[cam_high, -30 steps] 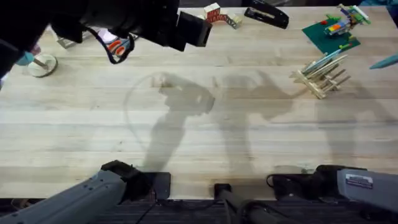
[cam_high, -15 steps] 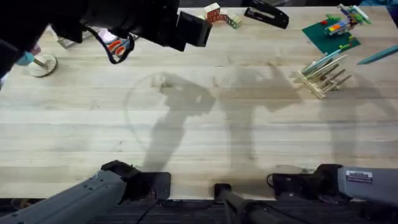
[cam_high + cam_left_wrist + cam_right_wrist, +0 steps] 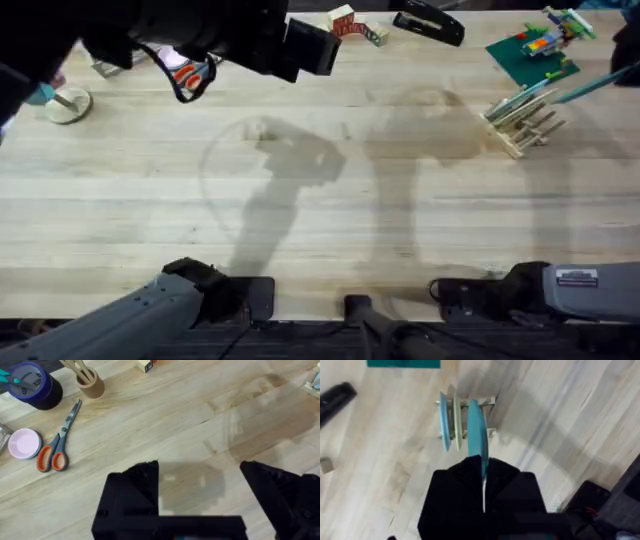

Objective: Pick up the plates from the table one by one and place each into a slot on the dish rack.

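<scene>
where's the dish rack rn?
Overhead: the dish rack sits at the table's far right, just in front of the green baseplate. It already holds two plates, and the right gripper holds a blue plate above it.

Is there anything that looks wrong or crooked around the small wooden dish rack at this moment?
Nothing looks wrong. The small light-wood dish rack stands flat on the wood-plank table, with a light blue plate and a cream plate upright in its slots. The right gripper holds a teal plate on edge above the rack, not yet slotted.

light wood-plank table (image 3: 300, 220), dish rack (image 3: 520, 118), scissors (image 3: 56, 442), green baseplate (image 3: 525, 55)
</scene>
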Robot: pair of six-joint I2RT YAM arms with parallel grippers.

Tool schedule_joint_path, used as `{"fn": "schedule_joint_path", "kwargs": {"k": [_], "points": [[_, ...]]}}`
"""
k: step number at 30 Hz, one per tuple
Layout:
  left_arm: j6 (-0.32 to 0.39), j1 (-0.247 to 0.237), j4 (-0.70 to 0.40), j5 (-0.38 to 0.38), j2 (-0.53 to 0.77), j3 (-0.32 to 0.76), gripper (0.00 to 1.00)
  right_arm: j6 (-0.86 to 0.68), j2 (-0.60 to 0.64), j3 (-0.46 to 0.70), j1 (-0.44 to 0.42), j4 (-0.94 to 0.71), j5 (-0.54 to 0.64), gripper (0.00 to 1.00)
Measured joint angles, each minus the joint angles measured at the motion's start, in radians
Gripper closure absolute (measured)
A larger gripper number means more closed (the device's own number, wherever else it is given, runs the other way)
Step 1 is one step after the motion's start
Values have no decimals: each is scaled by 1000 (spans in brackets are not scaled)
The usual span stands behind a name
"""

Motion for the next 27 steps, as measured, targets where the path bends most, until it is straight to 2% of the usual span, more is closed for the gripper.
{"fn": "schedule_joint_path", "kwargs": {"k": [10,27], "points": [[0,0,0,0,0,0,7,-18,4,-177,-29,110,-5,973],[0,0,0,0,0,0,8,-37,12,-225,-29,233,-16,973]]}}
